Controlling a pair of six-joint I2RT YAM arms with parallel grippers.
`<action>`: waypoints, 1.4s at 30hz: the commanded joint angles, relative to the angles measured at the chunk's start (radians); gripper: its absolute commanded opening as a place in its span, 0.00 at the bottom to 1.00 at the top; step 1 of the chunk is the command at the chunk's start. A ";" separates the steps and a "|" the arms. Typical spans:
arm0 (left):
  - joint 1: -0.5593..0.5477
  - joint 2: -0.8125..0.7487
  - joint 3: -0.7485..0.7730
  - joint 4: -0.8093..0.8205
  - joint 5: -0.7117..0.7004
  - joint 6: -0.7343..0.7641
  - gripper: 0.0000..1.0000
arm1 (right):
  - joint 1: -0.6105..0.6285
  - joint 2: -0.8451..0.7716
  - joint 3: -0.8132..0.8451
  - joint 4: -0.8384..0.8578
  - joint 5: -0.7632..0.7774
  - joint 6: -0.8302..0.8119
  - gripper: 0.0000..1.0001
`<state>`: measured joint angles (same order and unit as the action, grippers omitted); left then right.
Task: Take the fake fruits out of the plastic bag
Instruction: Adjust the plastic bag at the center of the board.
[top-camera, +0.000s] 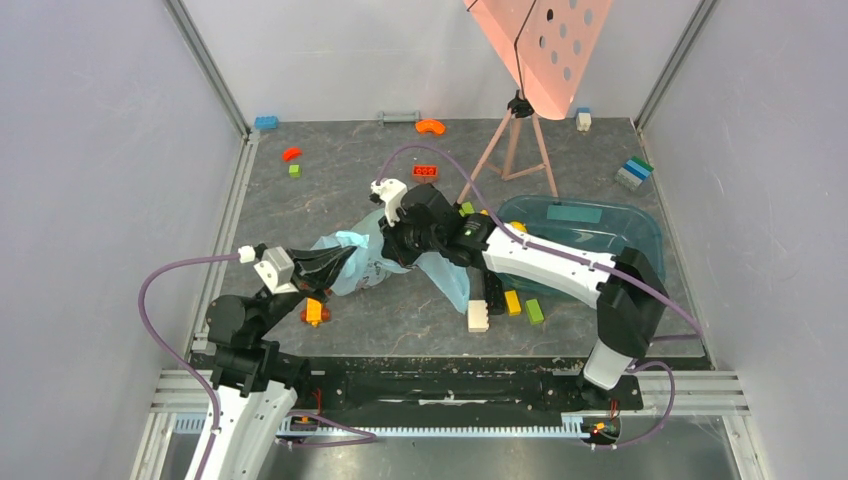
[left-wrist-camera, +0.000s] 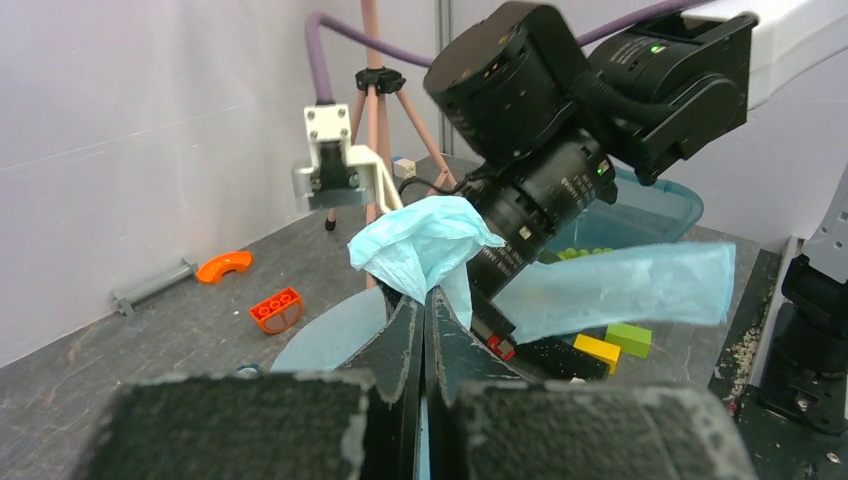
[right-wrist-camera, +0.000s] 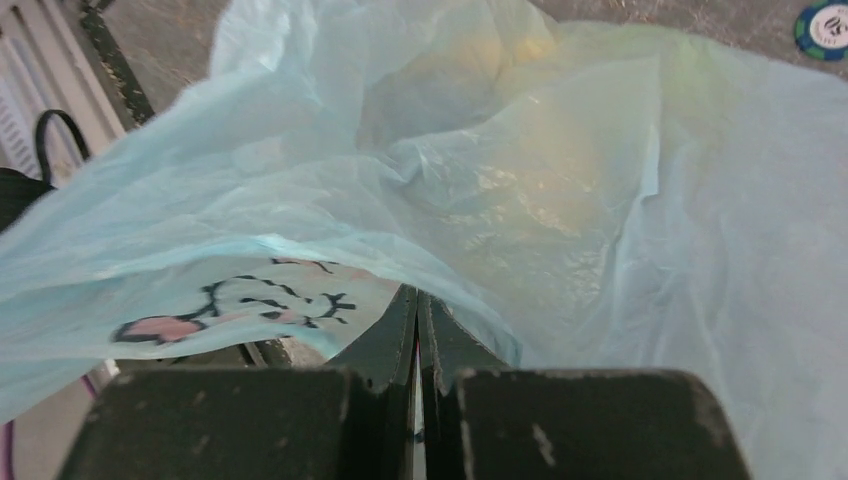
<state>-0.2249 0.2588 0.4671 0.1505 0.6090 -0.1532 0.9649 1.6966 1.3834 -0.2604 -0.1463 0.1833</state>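
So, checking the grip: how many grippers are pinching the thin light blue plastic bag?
2. The left gripper is shut on a bunched fold of the thin light blue plastic bag; the right gripper pinches its edge beside the printed mark.

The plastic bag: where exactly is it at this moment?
In the top view the plastic bag lies mid-table, left of the teal tub, pinched by the left gripper on its left end and the right gripper nearer the tub.

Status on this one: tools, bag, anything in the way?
Left tool shut on plastic bag. Right tool shut on it too. Yellowish lump shows through film, likely fruit inside. Toy bricks beside, not blocking.
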 joint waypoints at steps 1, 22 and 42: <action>-0.001 -0.007 -0.006 0.002 0.028 0.041 0.02 | 0.002 0.028 0.045 0.000 0.056 0.005 0.00; -0.001 -0.031 -0.018 -0.014 0.057 0.048 0.02 | 0.002 0.055 0.183 0.164 0.514 -0.091 0.29; -0.001 -0.066 -0.014 -0.107 0.020 0.125 0.02 | -0.006 0.016 0.372 -0.048 0.690 -0.425 0.50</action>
<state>-0.2249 0.2073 0.4446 0.0551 0.6357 -0.0776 0.9653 1.7714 1.6688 -0.2668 0.5323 -0.1635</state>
